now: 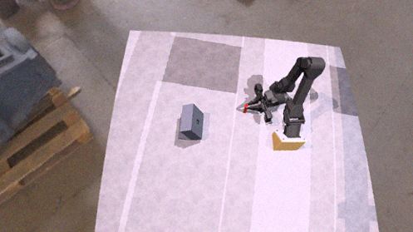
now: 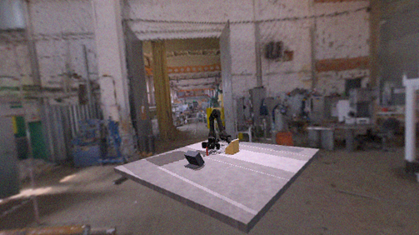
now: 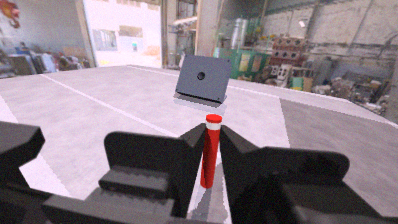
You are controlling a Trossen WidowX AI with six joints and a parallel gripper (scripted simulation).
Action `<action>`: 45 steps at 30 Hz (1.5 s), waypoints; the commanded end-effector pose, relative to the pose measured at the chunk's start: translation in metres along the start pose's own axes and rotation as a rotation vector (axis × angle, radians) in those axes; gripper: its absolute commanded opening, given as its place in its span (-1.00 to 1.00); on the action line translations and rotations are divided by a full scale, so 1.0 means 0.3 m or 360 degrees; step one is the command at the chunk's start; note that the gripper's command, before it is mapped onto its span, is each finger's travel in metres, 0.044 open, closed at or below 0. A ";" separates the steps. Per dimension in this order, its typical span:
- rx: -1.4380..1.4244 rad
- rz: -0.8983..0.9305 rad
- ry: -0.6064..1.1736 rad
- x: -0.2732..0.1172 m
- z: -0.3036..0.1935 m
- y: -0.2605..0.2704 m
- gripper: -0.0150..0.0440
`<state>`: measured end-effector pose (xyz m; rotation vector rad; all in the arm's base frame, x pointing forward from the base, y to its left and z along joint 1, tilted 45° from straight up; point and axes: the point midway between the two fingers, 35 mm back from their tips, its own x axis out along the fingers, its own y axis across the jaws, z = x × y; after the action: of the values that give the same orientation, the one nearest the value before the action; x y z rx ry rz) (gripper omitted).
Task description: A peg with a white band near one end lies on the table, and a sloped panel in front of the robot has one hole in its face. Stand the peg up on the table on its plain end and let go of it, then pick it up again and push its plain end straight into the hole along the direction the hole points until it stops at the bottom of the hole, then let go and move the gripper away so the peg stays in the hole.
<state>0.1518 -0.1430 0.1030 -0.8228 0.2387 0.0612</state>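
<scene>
A red peg (image 1: pixel 245 109) (image 2: pixel 206 151) (image 3: pixel 209 160) with a white band near its top end stands about upright, with its plain end down. My gripper (image 1: pixel 247 107) (image 3: pixel 212 128) is shut on the peg, with the fingertips on its upper part just below the band. Whether the plain end touches the table (image 1: pixel 179 197) (image 2: pixel 220 188) is too fine to tell. The grey sloped panel (image 1: pixel 187 120) (image 2: pixel 195 159) (image 3: pixel 215 82) stands apart from the peg, beyond it in the wrist view. Its one dark round hole (image 1: pixel 197 121) (image 3: pixel 201 76) faces the arm and is empty.
A yellow wedge-shaped block (image 1: pixel 288 145) (image 2: pixel 232 147) stands right by the arm's base, on the side away from the gripper. Darker patches and pale stripes mark the table top.
</scene>
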 end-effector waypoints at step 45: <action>-0.0009 -0.0005 -0.0032 -0.005 -0.003 0.002 0.13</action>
<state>0.1502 -0.1433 0.1025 -0.8289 0.2180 0.0672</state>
